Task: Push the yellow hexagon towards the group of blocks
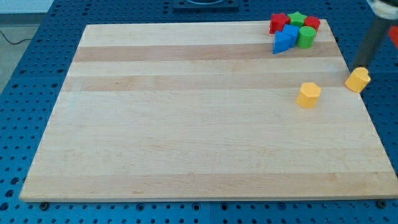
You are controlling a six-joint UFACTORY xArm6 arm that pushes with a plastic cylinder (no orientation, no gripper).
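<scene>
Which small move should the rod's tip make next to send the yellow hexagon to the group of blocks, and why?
Probably my tip should go to the lower side of the yellow hexagon block, then push toward the view's top. My tip now sits just above another yellow block at the wooden board's right edge, while the red, green and blue group lies above the hexagon.

pale wooden board (pixel 186 137) on a blue perforated table (pixel 37 81); thin cable (pixel 13 39) at the view's top left
</scene>
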